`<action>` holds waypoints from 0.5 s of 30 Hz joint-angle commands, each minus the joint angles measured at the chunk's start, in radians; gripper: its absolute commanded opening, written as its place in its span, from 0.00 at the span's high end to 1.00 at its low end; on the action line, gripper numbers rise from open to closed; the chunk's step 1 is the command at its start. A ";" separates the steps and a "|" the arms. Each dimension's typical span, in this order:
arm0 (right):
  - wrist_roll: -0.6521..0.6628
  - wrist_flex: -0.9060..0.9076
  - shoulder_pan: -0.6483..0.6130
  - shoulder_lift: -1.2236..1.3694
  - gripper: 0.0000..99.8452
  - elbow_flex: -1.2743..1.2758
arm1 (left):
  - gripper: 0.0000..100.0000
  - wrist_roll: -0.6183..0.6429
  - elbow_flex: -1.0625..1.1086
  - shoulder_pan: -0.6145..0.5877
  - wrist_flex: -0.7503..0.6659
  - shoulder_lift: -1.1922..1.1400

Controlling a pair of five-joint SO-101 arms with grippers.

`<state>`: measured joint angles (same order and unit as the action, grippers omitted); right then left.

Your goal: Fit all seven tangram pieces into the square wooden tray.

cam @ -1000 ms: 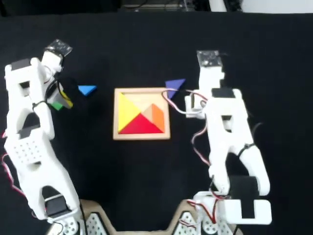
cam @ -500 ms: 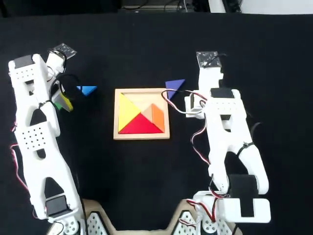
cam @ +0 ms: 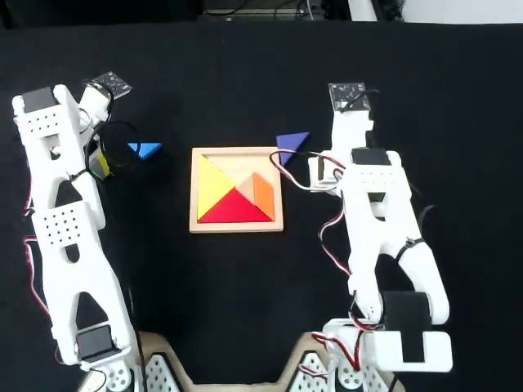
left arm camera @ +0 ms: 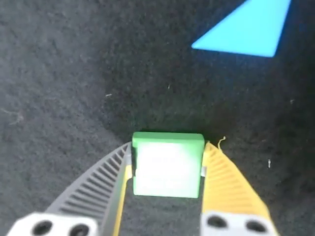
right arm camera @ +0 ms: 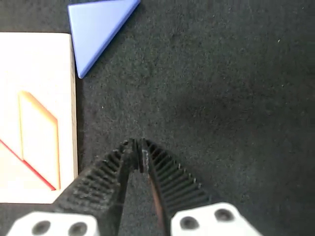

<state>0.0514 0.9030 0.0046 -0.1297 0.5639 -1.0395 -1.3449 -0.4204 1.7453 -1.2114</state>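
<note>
- Holding a green square piece [left arm camera: 168,169], the left gripper [left arm camera: 168,147] pinches it between a grey finger and a yellow finger; high view puts this gripper [cam: 100,163] at the far left of the frame, above mid-height.
- Left arm [cam: 65,237] runs up the left edge from its base at the bottom.
- Light blue triangle [cam: 145,149] lies flat on the black table cloth [cam: 245,82], just right of the left gripper and left of the tray, apart from both. Left wrist view: same triangle [left arm camera: 246,29] lies beyond the green piece, not touching it.
- Square wooden tray [cam: 237,227] sits centre frame. Inside: yellow triangle [cam: 211,181] on the left, red triangle [cam: 235,209] along the bottom, orange parallelogram [cam: 264,193] on the right. Bare wood shows in the upper part.
- Purple-blue triangle [cam: 291,144] lies on the cloth at the tray's upper right corner, outside the rim.
- Right arm [cam: 376,229] stands right of the tray.
- Right gripper [right arm camera: 138,155]: black fingers pressed together, nothing between them, over cloth just beside the tray's right edge.
</note>
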 commanded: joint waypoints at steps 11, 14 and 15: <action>0.005 -0.017 -0.002 -0.013 0.99 -0.005 | 0.93 0.199 0.487 0.288 0.018 0.775; 0.005 -0.015 0.000 -0.013 0.99 -0.005 | 0.92 0.298 0.740 0.426 0.014 0.994; 0.005 -0.015 0.000 -0.013 0.99 -0.005 | 0.92 0.330 0.806 0.470 0.008 1.059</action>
<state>0.0514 0.9030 0.0046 -0.1297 0.5639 -0.8278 -0.8385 -0.1227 1.7499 -0.4872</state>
